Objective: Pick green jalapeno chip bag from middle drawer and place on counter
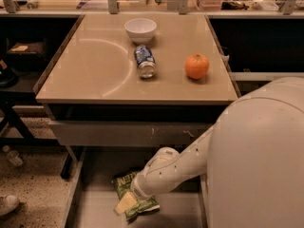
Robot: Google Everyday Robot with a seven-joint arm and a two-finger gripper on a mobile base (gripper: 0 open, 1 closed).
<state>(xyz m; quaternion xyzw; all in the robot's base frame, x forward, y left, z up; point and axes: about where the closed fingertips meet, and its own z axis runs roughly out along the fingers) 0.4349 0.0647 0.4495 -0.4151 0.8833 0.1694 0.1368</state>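
The green jalapeno chip bag (124, 182) lies on the grey floor of the open middle drawer (95, 213), below the counter's front edge. My white arm reaches down from the right into the drawer. My gripper (125, 204) sits right on the near part of the bag, and a crumpled green corner (145, 206) shows beside it. The arm's wrist hides the bag's right side. The beige counter (95, 70) lies above, with a faint curved arc mark on it.
On the counter stand a white bowl (140, 29), a blue-and-white can (145, 61) lying on its side, and an orange (196, 66). A grey drawer front (95, 133) with scratch marks sits just above the open drawer. My white body (266, 165) fills the right.
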